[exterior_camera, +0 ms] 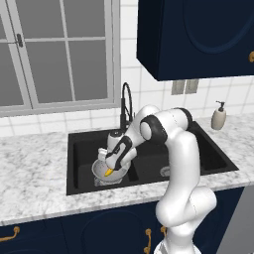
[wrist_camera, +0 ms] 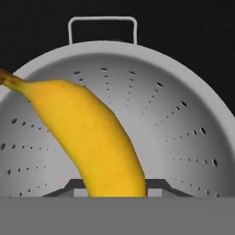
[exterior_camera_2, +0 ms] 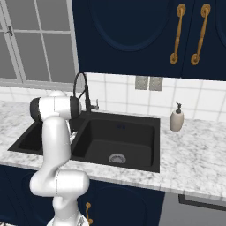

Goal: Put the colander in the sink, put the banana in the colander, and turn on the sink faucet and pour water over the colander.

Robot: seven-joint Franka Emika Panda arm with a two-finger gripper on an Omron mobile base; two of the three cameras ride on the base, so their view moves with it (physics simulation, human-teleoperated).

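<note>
gripper [exterior_camera: 110, 171]: reaches down into the left basin, its tip just above the colander bowl; the jaws are drawn in close with the banana between them, held apart by its thickness.
banana [wrist_camera: 89, 137]: yellow, curved, held at the gripper tip; in the hand view it rises from between the fingers and slants up to the left, its dark stem end near the colander rim. In the left base view a yellow end shows right under the hand, over the colander bowl.
colander [wrist_camera: 174, 114]: directly beneath the gripper, round silvery perforated bowl, upright on the floor of the left basin; one wire handle sits at the far rim from the hand.
sink [exterior_camera: 79, 163]: matte black double basin around and below the gripper; the colander stands in the left basin, the right basin lies to the gripper's right with a round silver drain [exterior_camera_2: 117, 158].
sink faucet [exterior_camera: 125, 106]: black arched neck, behind the gripper at the sink's back edge.
soap dispenser [exterior_camera: 218, 116]: beige bottle, far to the gripper's right on the marbled counter [exterior_camera: 34, 168], beyond the sink's right corner.
window [exterior_camera: 54, 54]: behind the counter, farther back than the faucet, to the gripper's left.
</note>
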